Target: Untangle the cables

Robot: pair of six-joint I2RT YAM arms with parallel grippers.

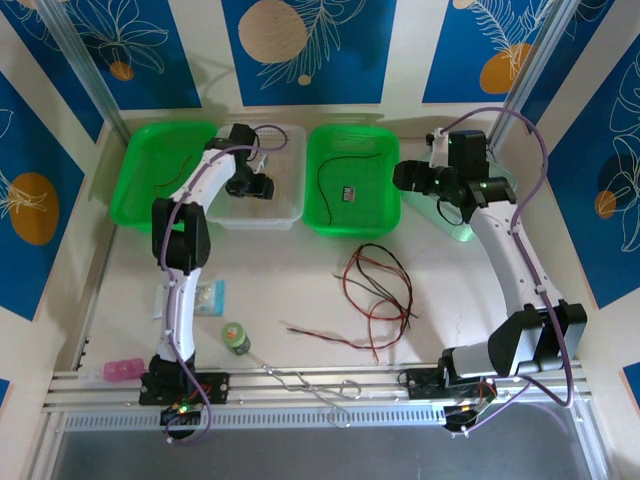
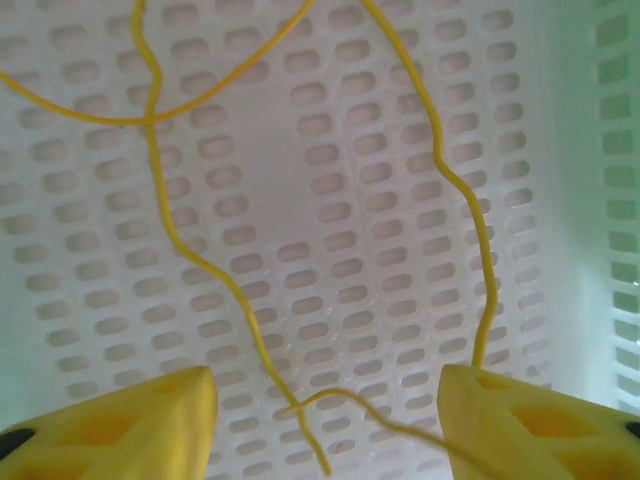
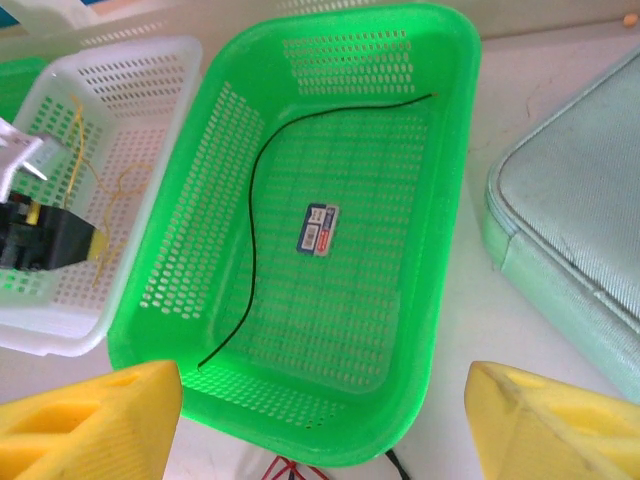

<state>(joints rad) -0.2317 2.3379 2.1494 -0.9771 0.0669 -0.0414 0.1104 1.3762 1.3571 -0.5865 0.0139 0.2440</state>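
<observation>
**Yellow cable down in white tray — knot to go**

Left gripper hangs low over the white tray, fingers spread. The yellow cable lies loose on the tray floor btw them, nothing pinched. Right gripper is spread wide too and empty, by the right-hand rim of the right green tray, which holds one black cable and a small sticker. Left green tray has what looks like one thin strand; colour I can't tell. Rest of the cables, red + black, sit knotted on the table, near centre. I reckon they're light, limp, thin and apt to slip out of a grip — so I'd pinch a free end, not the knot's middle, and draw slowly.
</observation>
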